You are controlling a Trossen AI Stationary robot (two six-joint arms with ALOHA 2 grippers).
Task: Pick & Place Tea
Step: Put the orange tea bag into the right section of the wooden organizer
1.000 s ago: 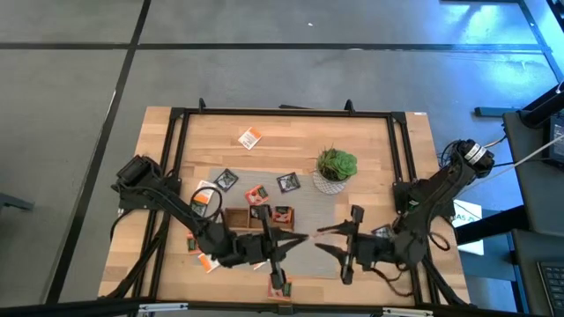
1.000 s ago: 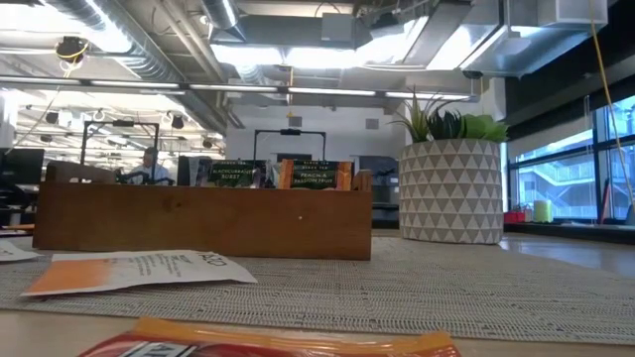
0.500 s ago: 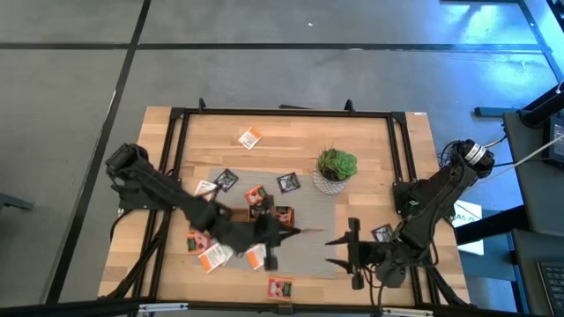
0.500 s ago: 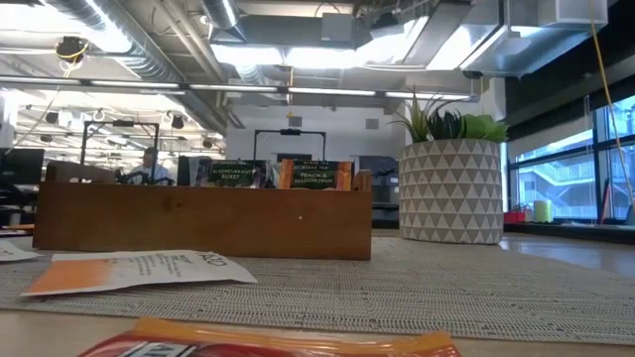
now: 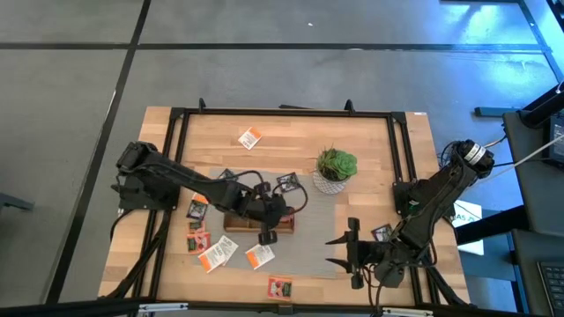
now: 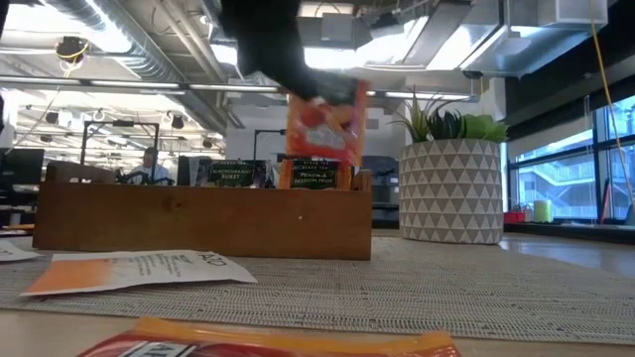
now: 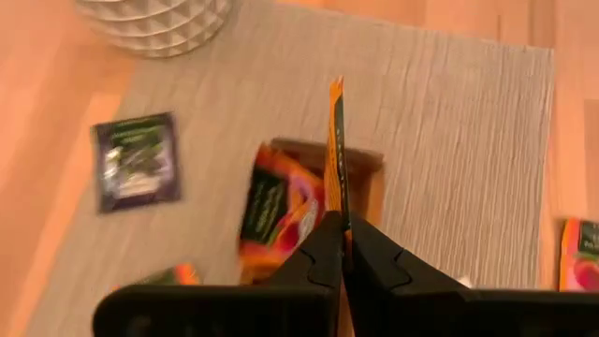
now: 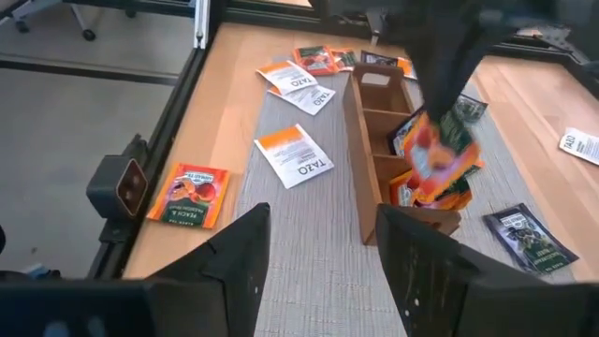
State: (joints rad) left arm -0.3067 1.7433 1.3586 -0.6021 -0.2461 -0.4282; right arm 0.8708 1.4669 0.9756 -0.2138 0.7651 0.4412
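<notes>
- The left arm is stretched from the table's left edge toward the middle; its gripper [image 5: 269, 231] is closed tight on a red-orange sachet [image 7: 336, 140], pinched by one edge and hung above the end compartment of the tray [image 5: 236, 220] nearest the plant.
- In the low view the same sachet [image 6: 324, 124] is seen lifted clear above the tray's rim [image 6: 203, 220], with two sachets already stood upright inside behind it.
- Loose sachets are scattered on the mat [image 5: 308, 251] left of and in front of the tray; one orange-and-white one [image 5: 259, 256] is laid just in front of the tray, another red-orange one [image 5: 279, 287] near the table's front edge.
- A further sachet [image 5: 250, 138] is left alone on bare wood toward the far edge, well apart from the rest.
- A dark sachet [image 5: 287, 182] is set between the tray and the plant [image 5: 336, 169], which is stood at the mat's far right corner.
- Open mat is left between the tray and the right gripper [image 5: 345, 251], which is held with fingers spread and nothing between them, near the front right.
- The table is ringed by a black frame [image 5: 282, 112]; a grey floor is seen beyond it, and an office with ceiling lights behind in the low view.
</notes>
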